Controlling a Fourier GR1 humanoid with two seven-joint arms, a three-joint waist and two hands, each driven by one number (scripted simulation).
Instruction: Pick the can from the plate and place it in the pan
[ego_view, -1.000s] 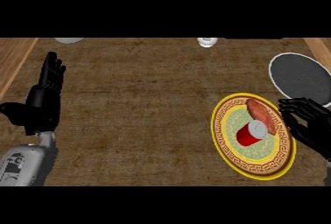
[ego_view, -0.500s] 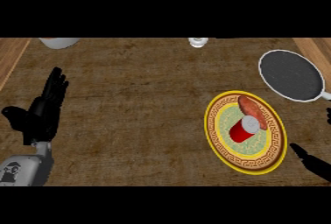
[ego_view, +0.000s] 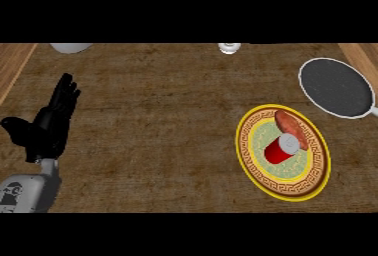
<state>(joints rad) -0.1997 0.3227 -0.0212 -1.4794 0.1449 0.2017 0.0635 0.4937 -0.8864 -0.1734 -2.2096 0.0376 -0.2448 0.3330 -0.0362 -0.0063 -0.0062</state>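
At the far left a strip of lighter wood (ego_view: 15, 65) borders the counter (ego_view: 162, 125). My left hand (ego_view: 48, 127) rests just inside that strip, open, fingers straight and pointing up, thumb spread out to the side, holding nothing. The grey forearm comes in from the lower left corner.

At the top edge, above my hand, part of a white rounded object (ego_view: 70, 47) shows, cut off by the frame. From my hand across to the plate the brown counter top is bare, a wide open stretch. A small white thing (ego_view: 229, 48) stands at the top edge near the middle, well apart from everything else; I cannot tell what it is.

Right of centre lies the plate (ego_view: 251, 167), round, yellow-rimmed with a patterned band and a pale green middle. The can (ego_view: 283, 149) is on it, near the centre, red-sided with a silvery top, tilted toward the upper right. A reddish-brown piece of food (ego_view: 288, 122) lies just beside it on the plate's upper part, seemingly touching the can's top.

Up and right of the plate, near but apart, sits the pan (ego_view: 337, 87), dark inside with a pale rim. Behind it another strip of lighter wood (ego_view: 362, 55) marks the right edge.
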